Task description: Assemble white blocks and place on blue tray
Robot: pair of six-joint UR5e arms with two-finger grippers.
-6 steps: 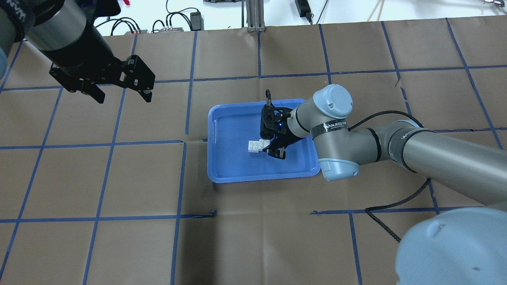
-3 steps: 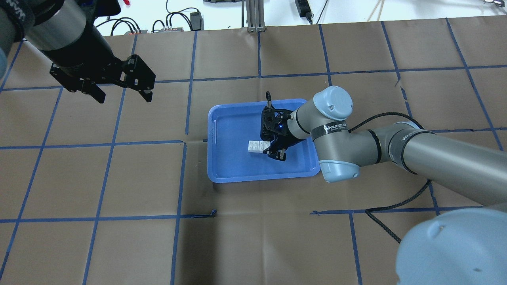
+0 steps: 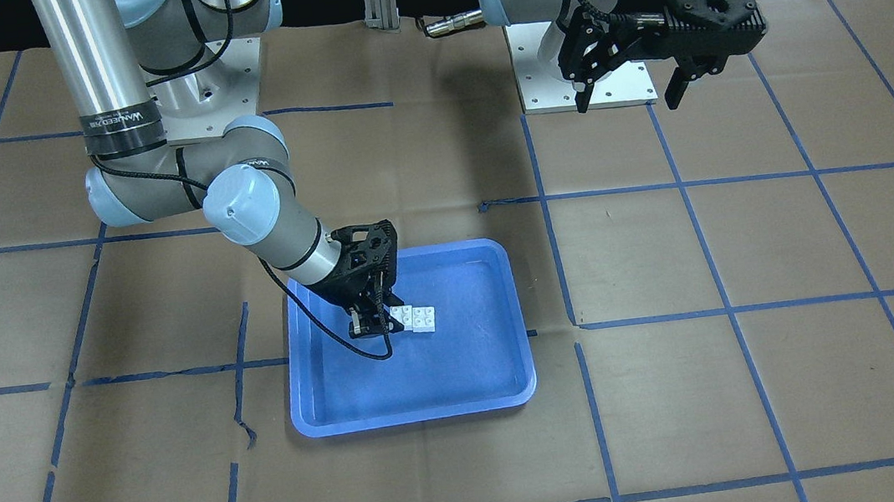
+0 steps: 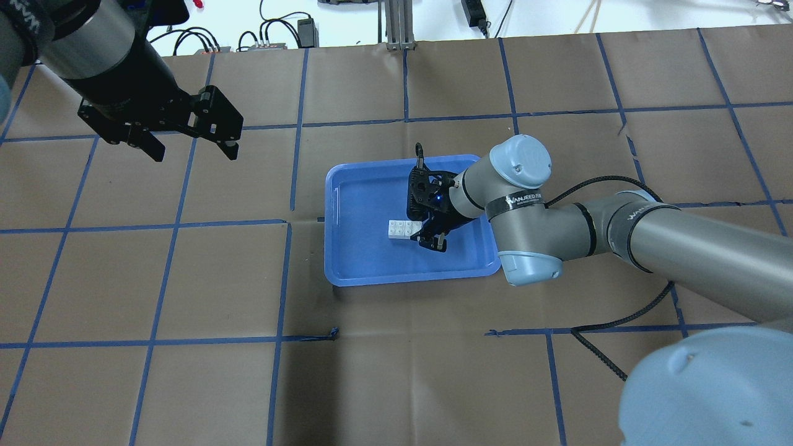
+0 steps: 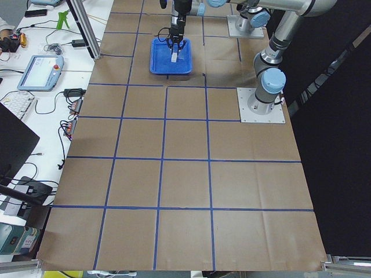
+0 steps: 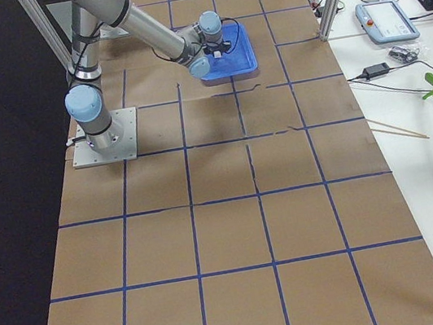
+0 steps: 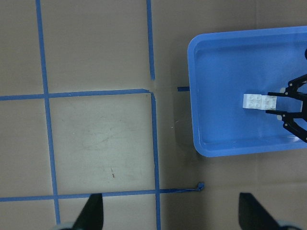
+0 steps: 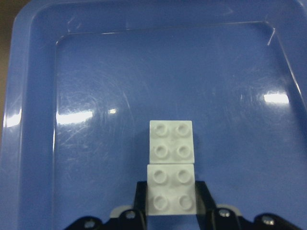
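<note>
The two white blocks (image 4: 399, 228) are joined side by side and lie on the floor of the blue tray (image 4: 359, 266), near its middle. My right gripper (image 4: 424, 234) reaches low into the tray and is shut on the nearer block. In the right wrist view the blocks (image 8: 171, 143) show studs up, and the gripper (image 8: 171, 211) has a finger on each side of the near one. They also show in the front view (image 3: 418, 318), with the gripper (image 3: 375, 322) beside them. My left gripper (image 4: 189, 148) is open and empty, high over the table's far left.
The table is covered in brown paper with a blue tape grid (image 4: 285, 279). A black cable (image 4: 619, 322) trails from the right arm over the table. Cables and power supplies (image 4: 272, 37) lie beyond the far edge. The left wrist view shows the tray (image 7: 216, 72) from high up.
My right gripper has not moved and still hides part of the near block. The blocks stay in place on the tray. The left arm has not moved.
</note>
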